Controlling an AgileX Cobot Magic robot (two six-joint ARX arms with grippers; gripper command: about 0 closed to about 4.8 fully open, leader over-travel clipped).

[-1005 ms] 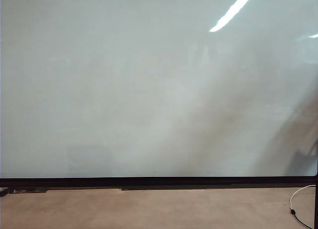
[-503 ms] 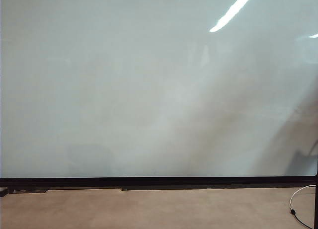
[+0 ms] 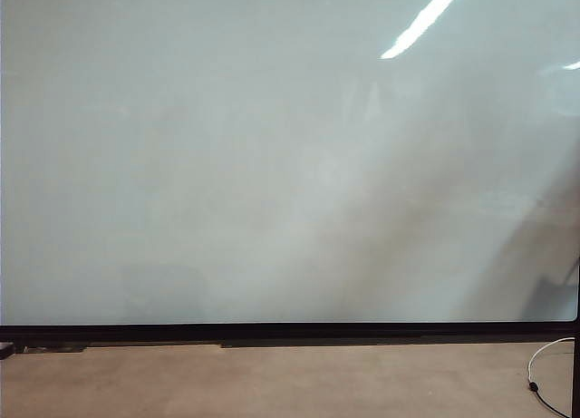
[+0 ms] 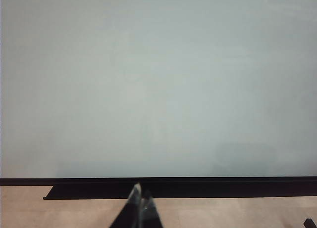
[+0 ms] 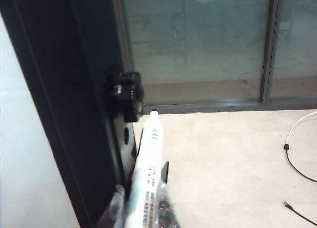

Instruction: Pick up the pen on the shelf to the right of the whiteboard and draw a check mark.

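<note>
Nothing has shifted in the exterior view since a second ago: the whiteboard [image 3: 272,164] fills it, blank, with only a ceiling-light streak reflected near its top and no check mark drawn yet. Neither of my arms appears there.

Right wrist view: my right gripper [image 5: 141,213] has its fingers drawn in against the pen [image 5: 148,173], one on each side of the barrel's lower end; I judge this a grasp just being made, the pen not yet lifted. The pen stands nearly along my line of sight, close beside the board's dark frame edge [image 5: 74,114] and a black knob [image 5: 126,92], its pale rounded end pointing away. A white cable [image 5: 297,149] lies on the floor, well apart.

Left wrist view: my left gripper [image 4: 140,208] rests closed, its tips together, facing the board's lower rail and holding nothing.

To do this step well, I should finish the squeeze evenly before lifting, draw the pen straight out clear of the frame, and keep it from swivelling.

Printing runs along the barrel in small dark bands, too fine to read; no brand is legible.
</note>
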